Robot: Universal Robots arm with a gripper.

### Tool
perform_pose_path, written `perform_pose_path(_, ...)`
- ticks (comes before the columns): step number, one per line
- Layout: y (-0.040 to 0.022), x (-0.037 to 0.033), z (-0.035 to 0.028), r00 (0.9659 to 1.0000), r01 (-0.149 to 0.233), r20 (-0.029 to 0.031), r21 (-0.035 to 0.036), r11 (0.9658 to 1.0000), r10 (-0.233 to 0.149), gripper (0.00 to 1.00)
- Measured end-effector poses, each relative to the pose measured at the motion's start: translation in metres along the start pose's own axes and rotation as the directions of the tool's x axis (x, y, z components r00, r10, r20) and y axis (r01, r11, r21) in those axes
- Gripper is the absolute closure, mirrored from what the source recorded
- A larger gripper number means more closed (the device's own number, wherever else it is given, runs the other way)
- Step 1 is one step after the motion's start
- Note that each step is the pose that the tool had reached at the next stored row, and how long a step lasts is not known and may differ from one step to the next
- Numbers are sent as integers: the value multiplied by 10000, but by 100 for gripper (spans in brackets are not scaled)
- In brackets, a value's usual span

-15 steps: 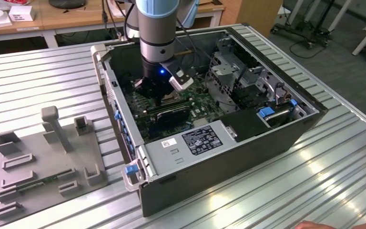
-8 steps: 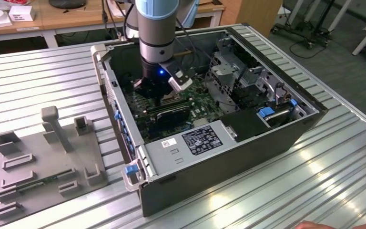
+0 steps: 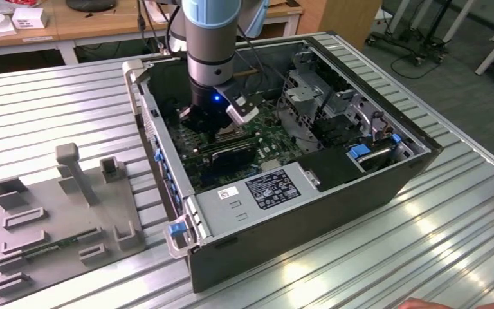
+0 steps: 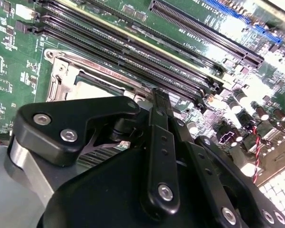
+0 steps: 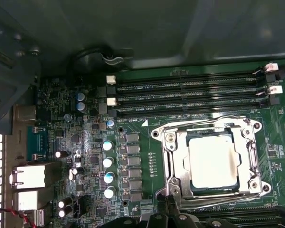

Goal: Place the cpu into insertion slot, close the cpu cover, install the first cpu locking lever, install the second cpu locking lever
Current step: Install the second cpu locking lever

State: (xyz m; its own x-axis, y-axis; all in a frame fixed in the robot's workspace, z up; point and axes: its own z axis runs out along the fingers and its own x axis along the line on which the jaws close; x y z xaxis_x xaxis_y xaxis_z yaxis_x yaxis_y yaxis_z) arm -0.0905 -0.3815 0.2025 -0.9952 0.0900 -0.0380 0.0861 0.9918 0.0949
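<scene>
The cpu (image 5: 213, 164) lies flat in the insertion slot with its silvery top showing through the cut-out of the cpu cover (image 5: 205, 132). The cover is folded down around it on the green motherboard (image 5: 142, 142). In the second wrist view the cpu (image 4: 92, 89) and the cover (image 4: 61, 78) lie just beyond my black fingers. My gripper (image 4: 160, 97) is shut, its tips together at the socket's edge next to the memory slots (image 4: 133, 52). The gripper (image 5: 170, 203) stands at one corner of the cover. I cannot tell whether it touches a locking lever. The gripper (image 3: 217, 129) reaches deep into the open case.
The computer case (image 3: 316, 212) lies open on a ribbed metal table (image 3: 58, 109). Drive cages and a blue-tabbed bracket (image 3: 359, 151) fill the case on the exterior view's right. A grey fixture plate (image 3: 58, 219) sits on the exterior view's left. A person's hand (image 3: 427, 303) shows at the bottom edge.
</scene>
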Motion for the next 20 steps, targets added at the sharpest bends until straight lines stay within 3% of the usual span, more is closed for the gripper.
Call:
perform_pose_path(6, 9, 2, 15, 10000, -4, -5, -72, 10000, 3, 89)
perform_pose_path(20, 7, 5, 64, 10000, -3, -7, -70, 10000, 3, 89)
